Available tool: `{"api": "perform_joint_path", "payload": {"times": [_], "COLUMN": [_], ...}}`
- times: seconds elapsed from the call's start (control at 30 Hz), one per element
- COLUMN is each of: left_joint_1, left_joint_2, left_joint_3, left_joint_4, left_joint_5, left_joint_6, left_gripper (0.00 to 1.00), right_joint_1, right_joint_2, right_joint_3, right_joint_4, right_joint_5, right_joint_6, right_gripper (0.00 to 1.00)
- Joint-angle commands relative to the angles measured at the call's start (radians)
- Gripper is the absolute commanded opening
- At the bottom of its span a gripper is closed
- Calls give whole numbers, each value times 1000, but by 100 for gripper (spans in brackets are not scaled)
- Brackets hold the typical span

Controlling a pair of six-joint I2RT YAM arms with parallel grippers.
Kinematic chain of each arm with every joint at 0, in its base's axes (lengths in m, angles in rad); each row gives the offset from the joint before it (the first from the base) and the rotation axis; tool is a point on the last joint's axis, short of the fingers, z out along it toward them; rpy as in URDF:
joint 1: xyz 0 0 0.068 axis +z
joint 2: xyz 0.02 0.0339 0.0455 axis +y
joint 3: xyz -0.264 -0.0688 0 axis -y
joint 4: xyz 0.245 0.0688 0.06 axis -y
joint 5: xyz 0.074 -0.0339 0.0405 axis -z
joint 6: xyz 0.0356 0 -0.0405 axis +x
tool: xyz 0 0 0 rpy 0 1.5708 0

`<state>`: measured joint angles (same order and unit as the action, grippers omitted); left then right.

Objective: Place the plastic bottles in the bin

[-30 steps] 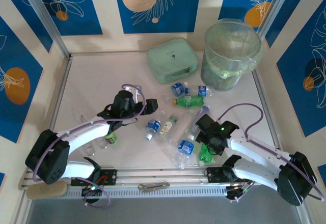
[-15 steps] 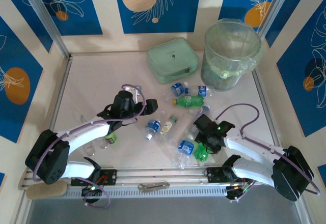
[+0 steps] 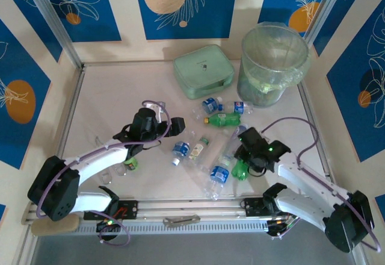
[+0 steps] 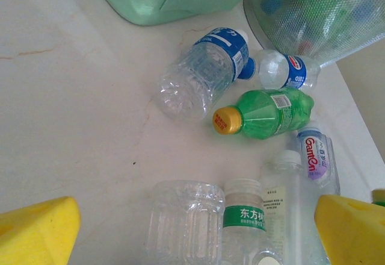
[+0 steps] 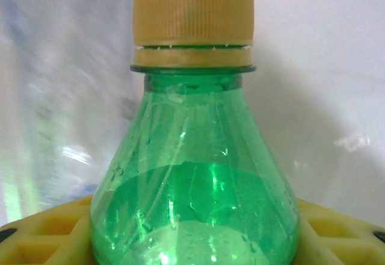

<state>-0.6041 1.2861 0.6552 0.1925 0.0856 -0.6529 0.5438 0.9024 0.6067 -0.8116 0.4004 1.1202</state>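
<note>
While the green bottle [image 5: 192,180] with its yellow cap sits clamped between the right gripper's [image 3: 243,166] pads, low and right of centre in the top view, we see other plastic bottles [image 3: 224,119] strewn mid-frame. The left gripper [image 3: 175,126] is spread wide just left of them, and the bin [image 3: 264,90] stands at upper right.

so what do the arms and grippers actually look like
The left arm and right arm have white link shells, black joint housings and a looping purple cable. A green light sits on the right wrist. The left fingers are bright yellow; right pads are yellow with a waffle grid.
</note>
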Motion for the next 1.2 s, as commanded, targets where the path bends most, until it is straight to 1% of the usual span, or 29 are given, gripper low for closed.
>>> {"api": "perform_joint_path", "payload": {"times": [0.0, 0.1, 0.2, 0.4, 0.63, 0.8, 0.9, 1.03, 1.17], "left_joint_1": [13, 23, 40, 96, 149, 171, 174, 176, 176], "left_joint_2": [-28, -40, -60, -114, -182, -213, -218, -210, -203], "left_joint_3": [-14, -21, -36, -54, -56, -63, -72, -78, -89], "left_joint_4": [-21, -28, -35, -75, -142, -166, -162, -138, -122], "left_joint_5": [-35, -46, -59, -83, -109, -121, -120, -93, -78], "left_joint_6": [17, 18, 11, 4, 29, 28, 23, 16, 4], "left_gripper": [99, 99, 99, 99, 99, 99, 99, 99, 99], "right_joint_1": [-95, -177, -230, -249, -305, -392, -435, -493, -555], "right_joint_2": [-40, -28, 30, 183, 377, 504, 558, 629, 683], "right_joint_3": [78, 155, 256, 484, 809, 998, 1080, 1170, 1219], "right_joint_4": [36, 114, 188, 317, 360, 374, 390, 393, 388], "right_joint_5": [-44, -116, -190, -277, -358, -393, -383, -339, -281], "right_joint_6": [-163, -277, -372, -493, -617, -645, -655, -669, -667], "right_gripper": [55, 54, 53, 52, 52, 53, 53, 52, 53]}}
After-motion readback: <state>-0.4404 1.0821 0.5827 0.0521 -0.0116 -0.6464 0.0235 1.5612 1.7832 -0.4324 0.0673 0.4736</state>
